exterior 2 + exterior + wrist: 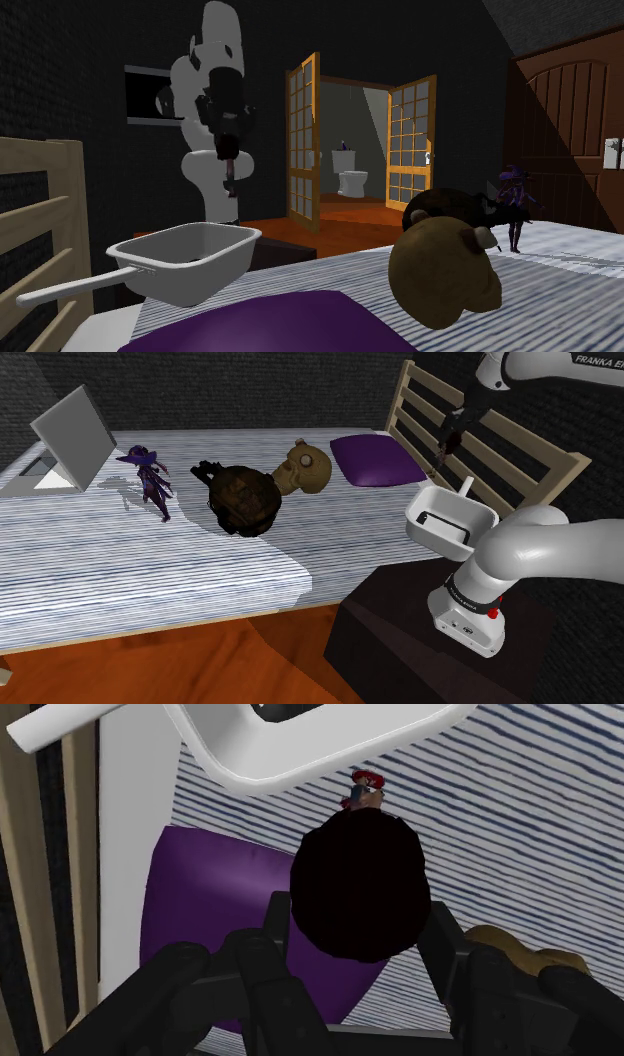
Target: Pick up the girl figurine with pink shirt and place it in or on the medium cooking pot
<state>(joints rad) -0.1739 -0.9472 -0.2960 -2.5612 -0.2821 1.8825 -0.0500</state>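
Holding the figurine [365, 789] high near the pot [428, 532], fingers [262, 949] clamped on it (for rim clearance, I judged).

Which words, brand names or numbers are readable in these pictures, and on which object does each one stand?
"FRANKA E", cut by the picture's edge: on the white upper arm link, shoulder view.
Small dark lettering on the arm's lower link near the stand: too small to read.
White plate on the brown door: nothing legible.
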